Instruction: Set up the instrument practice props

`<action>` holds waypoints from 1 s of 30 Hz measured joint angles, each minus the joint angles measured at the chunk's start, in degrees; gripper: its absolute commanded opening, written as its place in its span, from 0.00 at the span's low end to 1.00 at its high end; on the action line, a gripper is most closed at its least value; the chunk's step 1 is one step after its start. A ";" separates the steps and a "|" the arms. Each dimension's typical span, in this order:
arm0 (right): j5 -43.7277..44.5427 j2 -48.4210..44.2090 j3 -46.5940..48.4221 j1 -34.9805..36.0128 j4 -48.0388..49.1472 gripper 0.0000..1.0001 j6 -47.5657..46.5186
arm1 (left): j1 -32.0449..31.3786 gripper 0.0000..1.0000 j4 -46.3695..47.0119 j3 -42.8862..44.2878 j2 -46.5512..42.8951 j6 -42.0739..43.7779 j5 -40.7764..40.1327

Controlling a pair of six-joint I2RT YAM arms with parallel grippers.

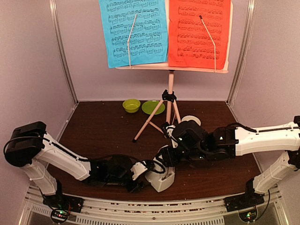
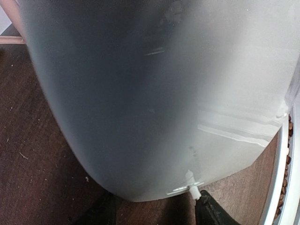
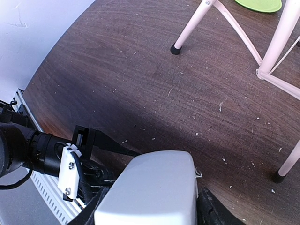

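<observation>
Metronome (image 1: 161,180): white, pyramid-ish hard plastic shell, smooth matte sides, rounded edges. It sits at the near middle of the table (image 1: 103,131), between the two arms and well in front of the stand. I can't tell from the pictures whether its base rests on the table or is lifted.

Left pincer (image 2: 157,211): about half open, dark fingertips beside the shell with nothing between them, so it doesn't have hold of the metronome. Right pincer (image 3: 150,213): also about half open, fingers flanking the white block and looking clamped on it. Only the right arm is on the object.

Handling guess:
- Light and stiff, with a hollow body.
- The slick tapered walls could let it squirt out of a squeeze.
- Best held low on two flat opposite faces, not near the tip.
- The mechanism inside is likely delicate, so set it down gently and upright.

Music stand (image 1: 170,93): pale pink, up on its tripod legs at the back middle. The blue sheet (image 1: 133,30) and red sheet (image 1: 199,33) are on its desk, each under a thin clip arm.

A green bowl (image 1: 131,105) and green plate (image 1: 152,108) sit by the stand's legs.
</observation>
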 measured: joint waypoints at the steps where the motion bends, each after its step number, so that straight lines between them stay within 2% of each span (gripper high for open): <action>1: 0.11 -0.04 0.00 0.00 -0.04 0.15 0.00 | 0.00 0.58 -0.02 0.00 0.00 0.00 0.00; 8: 0.13 -0.04 0.00 0.00 -0.11 0.15 -0.02 | 0.00 0.57 -0.04 0.00 0.00 0.07 -0.04; 11: 0.13 -0.04 0.00 0.00 -0.11 0.15 0.00 | 0.00 0.68 -0.04 0.02 0.00 0.17 0.00; 14: 0.11 -0.04 0.00 0.00 0.07 0.15 0.00 | 0.00 0.70 -0.04 0.26 0.00 0.35 0.35; 24: 0.09 -0.04 0.00 0.00 -0.11 0.15 0.02 | 0.02 0.59 0.15 0.72 0.00 0.31 0.31; 30: 0.09 -0.04 0.00 0.00 -0.35 0.15 0.02 | 0.02 0.57 0.11 0.72 0.00 0.35 0.28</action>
